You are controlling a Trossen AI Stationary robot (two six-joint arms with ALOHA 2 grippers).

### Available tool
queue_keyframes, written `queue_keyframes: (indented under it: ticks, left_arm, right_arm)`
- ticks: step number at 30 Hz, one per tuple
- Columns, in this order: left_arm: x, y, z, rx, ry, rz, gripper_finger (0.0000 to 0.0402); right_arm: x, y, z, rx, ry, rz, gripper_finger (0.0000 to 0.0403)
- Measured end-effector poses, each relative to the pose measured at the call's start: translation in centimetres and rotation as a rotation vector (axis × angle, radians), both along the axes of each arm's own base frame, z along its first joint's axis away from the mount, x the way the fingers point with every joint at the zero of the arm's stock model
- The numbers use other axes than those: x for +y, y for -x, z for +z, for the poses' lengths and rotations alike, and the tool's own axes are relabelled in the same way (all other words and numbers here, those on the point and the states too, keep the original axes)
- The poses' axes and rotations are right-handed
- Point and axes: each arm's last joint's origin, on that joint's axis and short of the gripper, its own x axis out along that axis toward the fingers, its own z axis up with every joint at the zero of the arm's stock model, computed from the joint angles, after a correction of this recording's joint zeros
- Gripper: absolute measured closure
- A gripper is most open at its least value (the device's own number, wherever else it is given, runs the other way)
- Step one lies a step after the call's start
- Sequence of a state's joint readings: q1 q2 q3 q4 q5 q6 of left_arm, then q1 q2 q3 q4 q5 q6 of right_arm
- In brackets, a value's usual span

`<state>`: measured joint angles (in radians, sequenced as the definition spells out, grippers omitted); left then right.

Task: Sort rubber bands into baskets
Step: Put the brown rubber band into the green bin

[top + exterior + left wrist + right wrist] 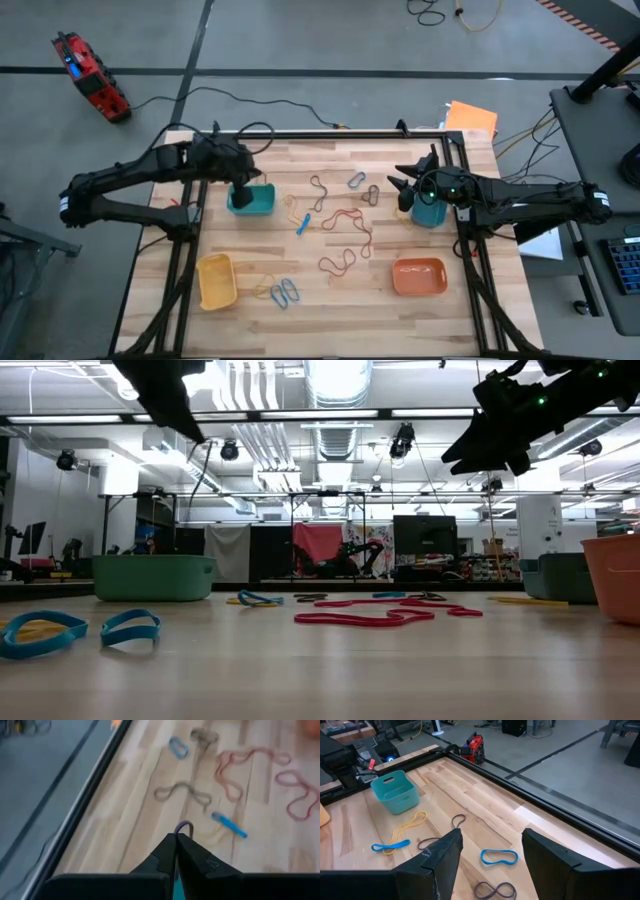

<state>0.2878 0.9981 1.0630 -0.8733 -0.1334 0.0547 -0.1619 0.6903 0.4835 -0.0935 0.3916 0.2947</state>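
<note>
My left gripper (243, 190) hovers over the teal-green basket (252, 201) at the far left and is shut on a grey rubber band (184, 825). My right gripper (404, 186) is open and empty, above the table beside the blue basket (428, 212) at the far right. Red-brown bands (345, 225), grey bands (319, 189), blue bands (286, 292) and yellow bands (262, 284) lie flat on the wood between the baskets. The yellow basket (216, 280) stands near left and the orange basket (418, 276) near right. My left gripper pinches the grey band between its two shut fingers (162, 851). Only a short arc of the band (185, 823) sticks out past the fingertips. The band is lifted clear of the table. The rest of it is hidden by the fingers.
A black frame (330, 134) runs round the wooden table. A flat orange sheet (472, 116) lies off the far right corner and a red tool (88, 76) on the floor off the far left corner. In the right wrist view a blue band (499, 856) and a grey band (495, 890) lie between the open fingers.
</note>
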Motion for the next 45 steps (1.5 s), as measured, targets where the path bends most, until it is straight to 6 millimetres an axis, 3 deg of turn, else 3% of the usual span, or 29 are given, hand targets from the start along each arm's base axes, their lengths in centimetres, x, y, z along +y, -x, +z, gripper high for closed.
queue_keyframes:
  ticks: [5,25,45]
  left_arm:
    - [0.1,0.4,-1.1,0.12,0.006,0.086,0.0401]
    - [0.2,0.3,-5.1,0.305,0.083,0.19,0.0401]
    - [1.3,-3.9,-9.8,0.375,0.106,0.109,0.0401]
  right_arm:
    - [0.0,0.0,0.0,0.001,0.0,0.0,0.0202]
    - [0.0,0.0,-0.1,0.006,-0.002,0.001,0.0202]
    - [0.0,0.0,-0.2,0.01,-0.003,0.002,0.0202]
